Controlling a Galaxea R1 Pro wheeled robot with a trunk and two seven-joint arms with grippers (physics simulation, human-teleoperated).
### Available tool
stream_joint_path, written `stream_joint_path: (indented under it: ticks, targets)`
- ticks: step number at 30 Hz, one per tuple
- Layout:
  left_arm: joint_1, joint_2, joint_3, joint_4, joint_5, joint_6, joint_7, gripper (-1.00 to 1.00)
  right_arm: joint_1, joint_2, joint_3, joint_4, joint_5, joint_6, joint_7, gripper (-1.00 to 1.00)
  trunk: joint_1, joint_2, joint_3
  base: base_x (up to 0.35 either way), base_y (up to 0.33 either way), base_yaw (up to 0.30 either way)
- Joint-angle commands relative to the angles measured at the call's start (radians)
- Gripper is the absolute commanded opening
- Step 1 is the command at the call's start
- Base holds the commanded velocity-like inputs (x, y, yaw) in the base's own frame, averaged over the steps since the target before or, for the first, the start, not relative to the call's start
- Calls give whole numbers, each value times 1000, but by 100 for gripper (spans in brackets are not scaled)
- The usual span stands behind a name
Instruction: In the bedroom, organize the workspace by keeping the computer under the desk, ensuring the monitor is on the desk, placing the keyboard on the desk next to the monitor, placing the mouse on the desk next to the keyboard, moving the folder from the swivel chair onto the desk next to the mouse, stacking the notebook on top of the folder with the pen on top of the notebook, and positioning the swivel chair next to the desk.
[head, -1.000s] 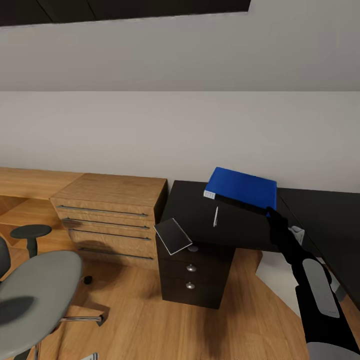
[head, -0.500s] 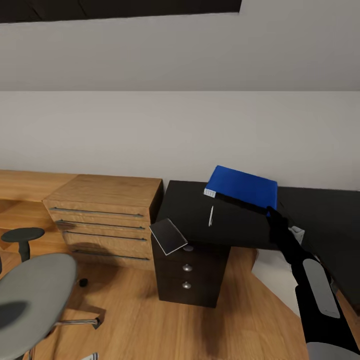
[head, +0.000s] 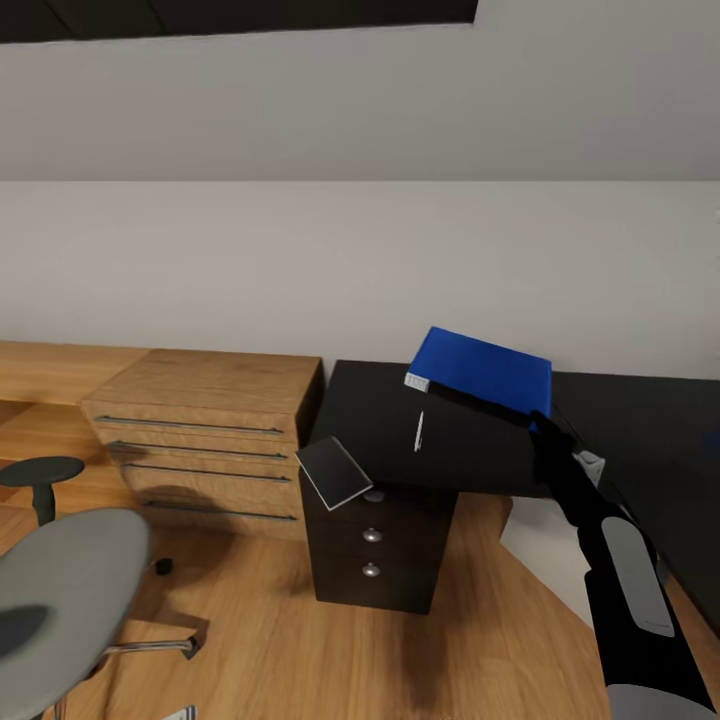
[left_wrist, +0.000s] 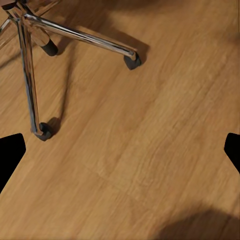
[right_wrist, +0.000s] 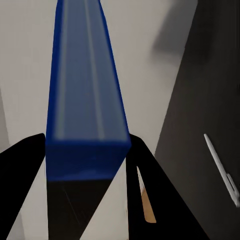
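Your right end effector (head: 540, 425) is clamped on the near corner of the blue folder (head: 483, 370), holding it in the air above the black counter (head: 390, 420); in the right wrist view the folder (right_wrist: 85, 95) runs out from between the two dark fingers (right_wrist: 22, 175), gripped on both sides; the pen (head: 419, 431) lies flat on the counter below the folder, apart from it; the notebook (head: 335, 471) sits at the counter's near left corner, tilted and hanging over the edge above the black drawer cabinet (head: 375, 550); the light-wood drawer chest (head: 205, 430) stands just beside the counter on the left; the swivel chair (head: 65, 590) is at lower left, well apart from the counter, its seat bare; your left end effector (left_wrist: 120, 150) points at the oak floor (left_wrist: 150, 150) near the chair's chrome legs, tips spread wide at both frame edges with nothing between them.

Against the half-second-earlier frame: the whole head view has slid slightly, so the camera moved; the folder is in the same grip and nearly the same spot over the counter; pen and notebook lie as before.
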Motion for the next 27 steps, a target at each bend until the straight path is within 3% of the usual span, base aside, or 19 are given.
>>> stream_joint_path:
  ticks: [1,8,19,21,24,27]
  targets:
    - [0,0,-1,0,10,-5,-1,100,-1,0,-1,-1,-10,4,-8,-100,0,-1,-2,0,0,-151]
    - [0,0,-1,0,10,-5,-1,100,-1,0,-1,24,-7,-12,-10,-100,0,-1,-9,0,0,-180]
    - [0,0,-1,0,10,-5,-1,100,-3,-3,6,110,6,-163,-45,-100,0,-1,-22,0,0,-194]
    - [0,0,-1,0,10,-5,-1,100,-4,-4,8,126,28,-191,-46,-100,0,-1,-24,0,0,-197]
    - [0,0,-1,0,10,-5,-1,100,-6,-3,8,151,99,-220,-47,-100,0,-1,-27,0,0,-198]
    - [0,0,-1,0,10,-5,-1,100,-7,-2,9,157,129,-248,-47,-100,0,-1,-30,0,0,-199]
